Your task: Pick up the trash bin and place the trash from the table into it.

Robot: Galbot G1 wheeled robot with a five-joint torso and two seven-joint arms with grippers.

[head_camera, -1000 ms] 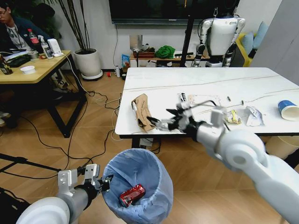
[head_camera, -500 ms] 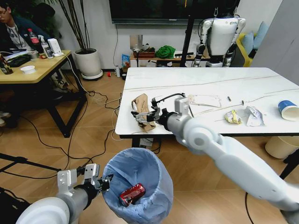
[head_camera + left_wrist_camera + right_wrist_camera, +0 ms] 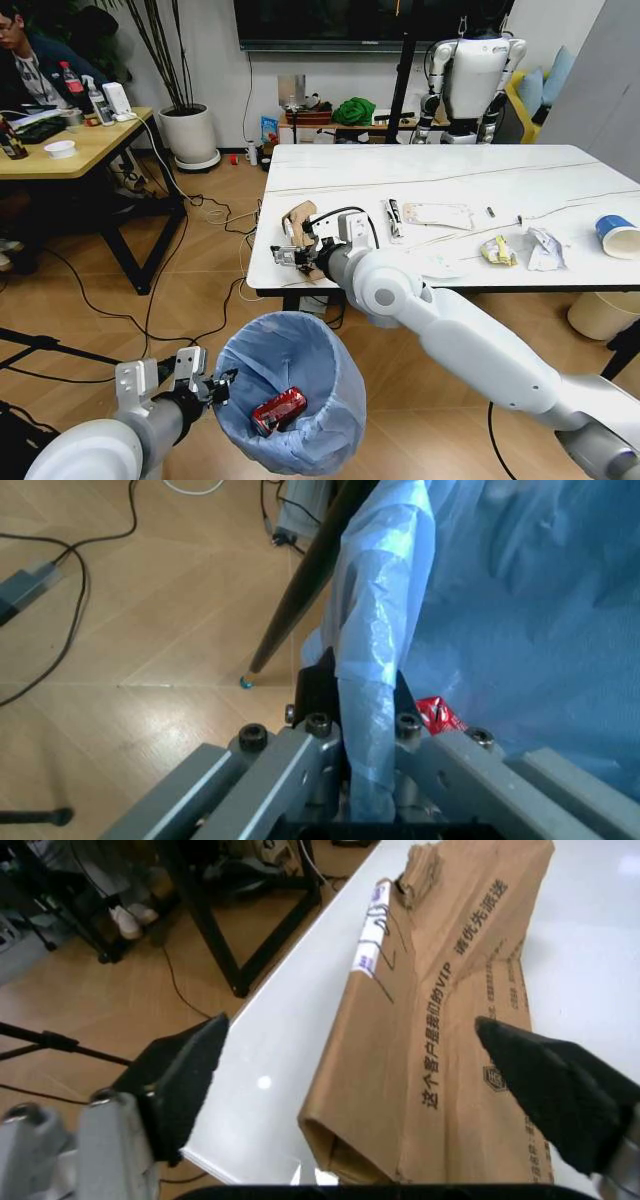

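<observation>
Our right gripper (image 3: 365,1087) over the cardboard (image 3: 450,1012)
Fingers wide apart (holding nothing); our left gripper (image 3: 365,727) pinches the bin (image 3: 290,400) bag.

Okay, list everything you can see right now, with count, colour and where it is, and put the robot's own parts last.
trash bin: one, light-blue bag liner, held off the floor in front of the table
red drink can: one, inside the trash bin
table: one, white marble-look with a black edge, straight ahead
brown cardboard: one, at the table's left front corner
yellowish wrapper: one, near the table's front edge
crumpled white paper: one, beside the yellowish wrapper
paper cup: one, blue and white, far right of the table
left gripper: shut on the trash bin's rim
right gripper: open, fingers either side of the brown cardboard
</observation>
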